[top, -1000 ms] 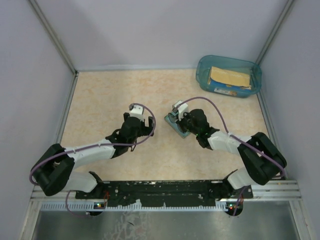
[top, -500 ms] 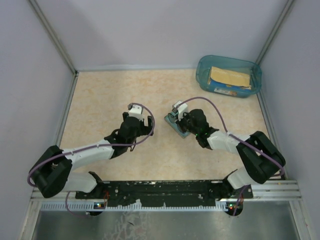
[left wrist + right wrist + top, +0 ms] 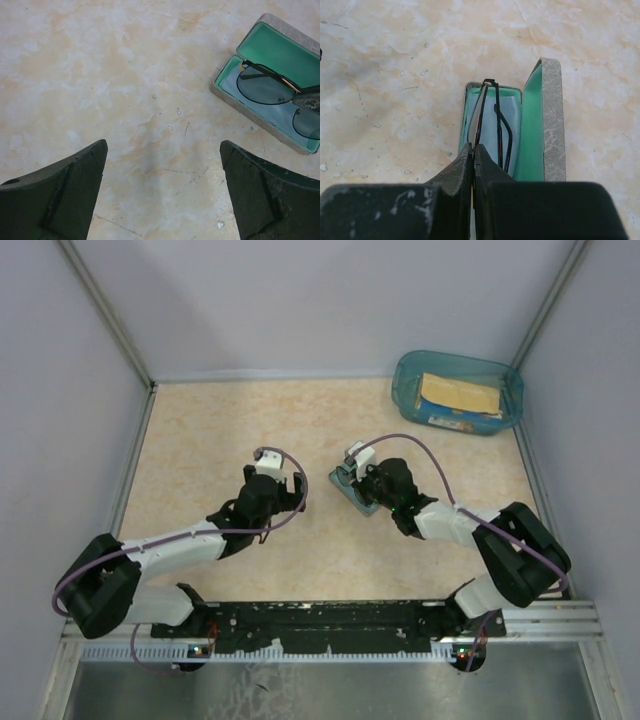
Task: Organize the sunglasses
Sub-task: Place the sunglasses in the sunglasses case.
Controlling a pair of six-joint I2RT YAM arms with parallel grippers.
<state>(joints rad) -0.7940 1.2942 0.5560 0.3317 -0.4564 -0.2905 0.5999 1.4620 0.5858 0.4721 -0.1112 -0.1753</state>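
The sunglasses (image 3: 265, 89) are a thin, dark wire-framed pair with rounded, lightly tinted see-through lenses and a small gold-coloured touch at the hinge. In the left wrist view they sit at the upper right of the frame, inside the open case (image 3: 272, 45). They lie lengthwise over its pale blue-green lining, lenses facing up, and the far lens is cut off by the picture's edge. In the right wrist view the sunglasses (image 3: 479, 117) appear edge-on at the centre of the frame, with the slim temple arms folded close to the front. The right gripper (image 3: 474, 155) has its fingers pinched together on the frame near the bridge.
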